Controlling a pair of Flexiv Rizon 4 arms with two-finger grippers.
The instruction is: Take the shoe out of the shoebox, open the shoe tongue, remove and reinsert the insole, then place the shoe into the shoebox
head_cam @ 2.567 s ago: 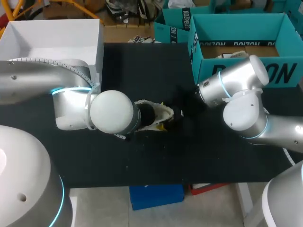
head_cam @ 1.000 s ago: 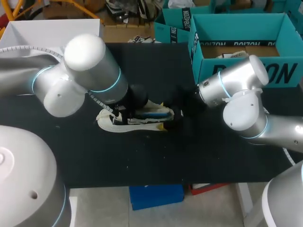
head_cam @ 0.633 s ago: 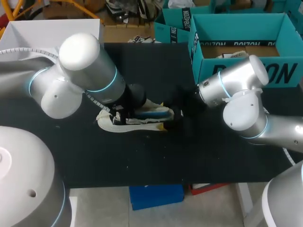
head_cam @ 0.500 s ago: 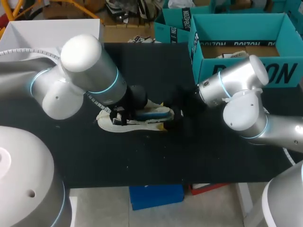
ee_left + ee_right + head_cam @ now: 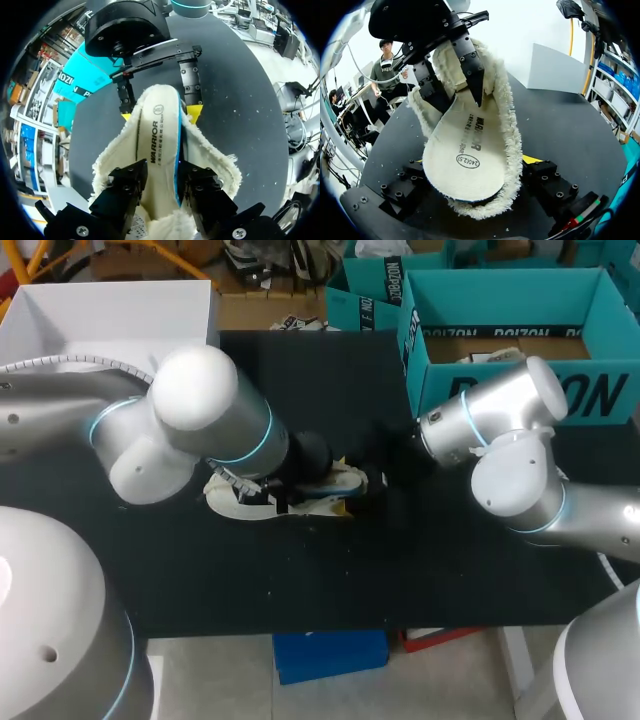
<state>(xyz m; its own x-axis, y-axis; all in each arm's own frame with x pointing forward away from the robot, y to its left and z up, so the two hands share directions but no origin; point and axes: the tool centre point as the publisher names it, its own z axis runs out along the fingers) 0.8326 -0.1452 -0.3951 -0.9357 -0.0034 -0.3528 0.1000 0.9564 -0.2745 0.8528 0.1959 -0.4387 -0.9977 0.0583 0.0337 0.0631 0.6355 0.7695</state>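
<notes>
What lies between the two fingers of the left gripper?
The insole, not pinched by the left gripper, inside the fleecy shoe. The left wrist view shows it best.

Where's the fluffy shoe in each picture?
Head view: shoe in the middle of the table, partly under the left arm.
Left wrist view: shoe, far end between yellow fingertips.
Right wrist view: shoe, near end between yellow fingertips.
Shared landmark: those yellow fingertips.
</notes>
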